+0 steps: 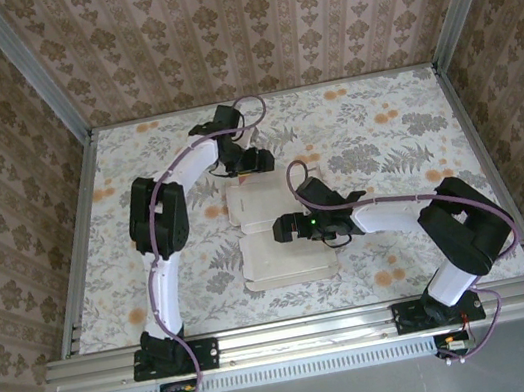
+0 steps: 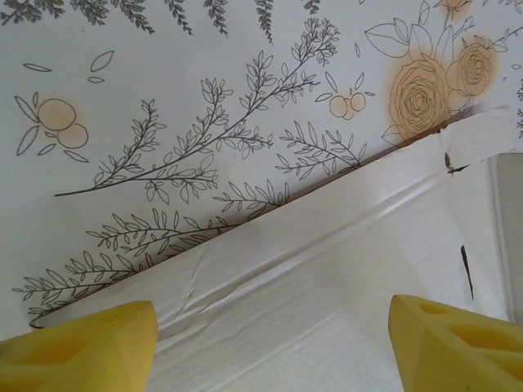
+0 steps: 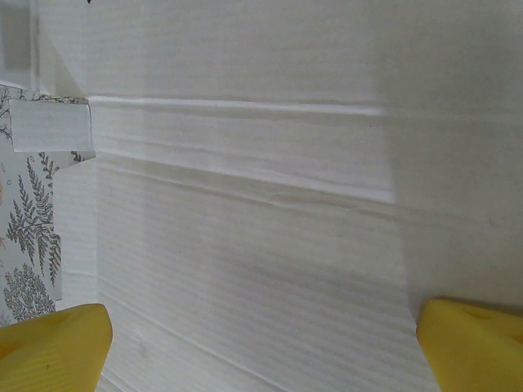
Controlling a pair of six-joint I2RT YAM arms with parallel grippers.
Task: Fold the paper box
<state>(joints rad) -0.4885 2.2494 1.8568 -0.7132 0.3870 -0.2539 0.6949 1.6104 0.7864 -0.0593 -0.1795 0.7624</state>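
left tool: released, jaws apart, paper box far edge beneath
right tool: released, spread wide, hiding the box's middle beneath
cut off: the box's flaps, in both wrist views

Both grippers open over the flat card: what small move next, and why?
Probably lower the left gripper and pinch the far edge of the pale, flat die-cut paper box: its open jaws sit there, nothing looks folded, and the right gripper is open mid-sheet.
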